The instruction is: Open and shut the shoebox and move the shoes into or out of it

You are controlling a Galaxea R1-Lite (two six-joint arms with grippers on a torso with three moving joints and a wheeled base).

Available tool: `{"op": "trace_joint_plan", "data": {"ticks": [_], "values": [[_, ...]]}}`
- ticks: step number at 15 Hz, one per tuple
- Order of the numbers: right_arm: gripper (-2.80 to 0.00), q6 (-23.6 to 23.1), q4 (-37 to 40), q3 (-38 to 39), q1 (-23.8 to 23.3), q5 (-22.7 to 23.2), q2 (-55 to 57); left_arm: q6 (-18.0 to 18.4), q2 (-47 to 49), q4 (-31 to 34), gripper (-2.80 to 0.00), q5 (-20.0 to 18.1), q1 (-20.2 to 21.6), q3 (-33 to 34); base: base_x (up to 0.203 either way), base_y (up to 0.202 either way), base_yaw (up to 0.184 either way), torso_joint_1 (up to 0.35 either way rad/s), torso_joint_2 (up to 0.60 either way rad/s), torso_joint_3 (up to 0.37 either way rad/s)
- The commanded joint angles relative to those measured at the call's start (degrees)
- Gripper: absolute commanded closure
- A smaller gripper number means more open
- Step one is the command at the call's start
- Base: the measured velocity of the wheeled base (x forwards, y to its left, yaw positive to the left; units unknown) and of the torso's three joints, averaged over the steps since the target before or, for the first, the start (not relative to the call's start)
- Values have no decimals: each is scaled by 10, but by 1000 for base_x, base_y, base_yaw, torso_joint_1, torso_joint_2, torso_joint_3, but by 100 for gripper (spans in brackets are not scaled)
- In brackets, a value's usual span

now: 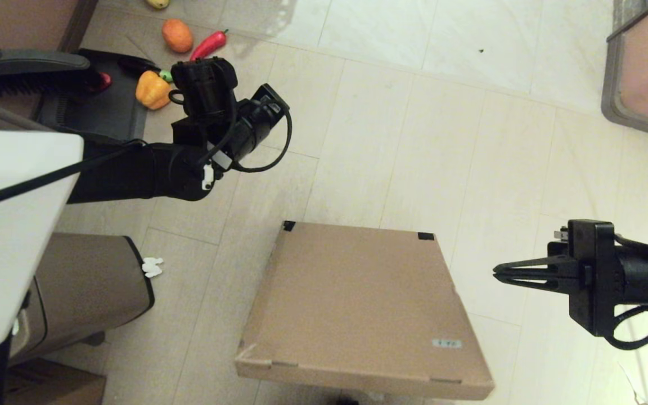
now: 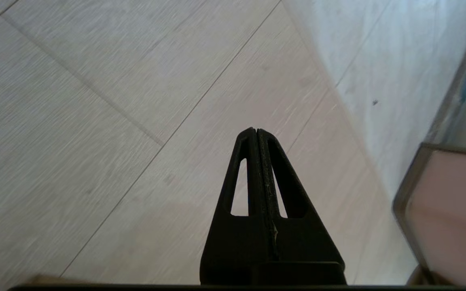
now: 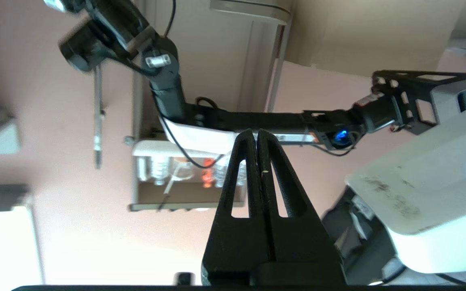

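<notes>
Cardboard, plain brown, nearly square: one shoebox (image 1: 360, 306) flat on pale wood-grain floor tiles (image 1: 403, 112), low in the head view's middle. Lid partly open, surface smooth and matte; two dark tape patches (image 1: 425, 235) at the far corners, one small white label (image 1: 447, 343) near the near right corner. No shoes in sight.

To its right, well apart and raised: right gripper (image 1: 498, 274), black plastic, two slotted tapering fingers pressed together, pinching nothing, tips aimed leftward at the space above the box edge. In its own wrist view, same fingers (image 3: 267, 169) flat against each other.

Far left, beyond the box: left gripper (image 2: 256, 131), hidden in the head view behind its own wrist and looping cable; in its wrist view, two black fingers pressed tight, empty, over bare tiles.

Left of the box: one brown bin (image 1: 85, 287) with black rim, rounded and glossy, one white scrap (image 1: 152, 266) beside it. Farther back, toy produce: one yellow-orange pepper (image 1: 152, 90), one orange fruit (image 1: 177, 35), one red chilli (image 1: 208, 45). One dark dustpan (image 1: 99, 112) beneath a black brush (image 1: 26, 70).
</notes>
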Motion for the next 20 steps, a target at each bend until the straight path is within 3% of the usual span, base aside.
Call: {"op": "trace_joint_plan", "data": {"ticks": [1,2,3,4,5,8,9,10,13,18,20], "values": [[0,0,-1,29,1,-11,-57,0,-3,1,0,1,1,14,0,0,0,0,0,0],[0,-34,-3,33,-2,-26,-60,8,-7,0,0,2,3,38,0,0,0,0,0,0],[0,-101,-8,34,-10,-40,-60,24,-14,-2,0,2,6,70,0,0,0,0,0,0],[0,-197,-9,35,-19,-68,-56,48,-23,-4,0,2,10,108,0,0,0,0,0,0],[0,-319,-8,38,-25,-120,-47,73,-35,-7,0,2,14,153,0,0,0,0,0,0],[0,-715,9,79,-31,-355,-13,122,-66,-36,0,-1,31,302,0,0,0,0,0,0],[0,-823,12,112,-32,-416,-11,143,-74,-55,0,-1,38,347,0,0,0,0,0,0],[0,-887,13,149,-33,-457,-24,171,-83,-79,0,-1,41,386,0,0,0,0,0,0],[0,-908,13,208,-37,-519,-143,229,-141,-142,0,-1,64,536,0,0,0,0,0,0],[0,-913,36,331,-38,-568,-436,252,-315,-252,0,-2,137,893,0,0,0,0,0,0],[0,-924,94,359,-38,-581,-565,255,-414,-271,0,-2,149,1007,0,0,0,0,0,0]]}}
